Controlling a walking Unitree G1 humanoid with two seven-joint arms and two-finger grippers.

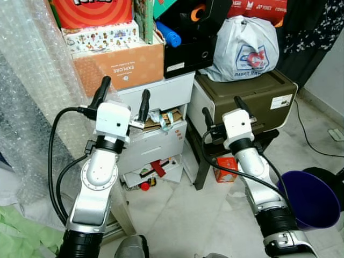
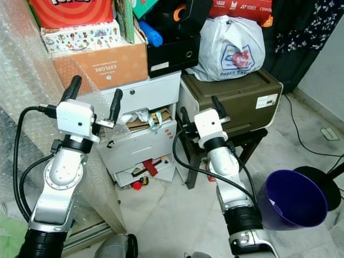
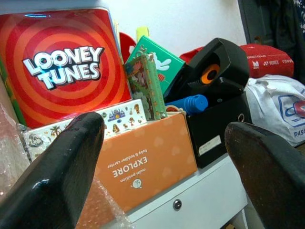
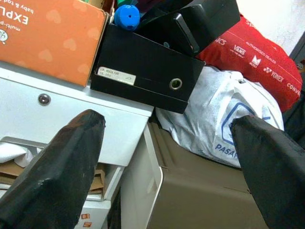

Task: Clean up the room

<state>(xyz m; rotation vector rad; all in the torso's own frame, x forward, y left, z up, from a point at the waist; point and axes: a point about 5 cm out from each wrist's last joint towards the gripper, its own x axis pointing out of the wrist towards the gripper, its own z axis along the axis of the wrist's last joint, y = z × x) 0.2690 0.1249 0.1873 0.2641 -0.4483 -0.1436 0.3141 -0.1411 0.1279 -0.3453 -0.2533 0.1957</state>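
A pale tiled floor [image 1: 183, 215] runs under both raised arms, with a purple bin [image 1: 309, 199] standing on it just beside the right arm. Beyond stands a white drawer unit [image 1: 161, 137], its drawers open and stuffed with clutter, next to an olive box [image 1: 258, 97] carrying a white plastic bag [image 1: 247, 48]. The left wrist view reads a Looney Tunes box [image 3: 62, 67] above an orange carton [image 3: 147, 162]; the right wrist view reveals a black file box [image 4: 147, 71]. The left gripper [image 1: 122, 99] and right gripper [image 1: 223, 115] both hold their fingers spread wide, empty, touching nothing.
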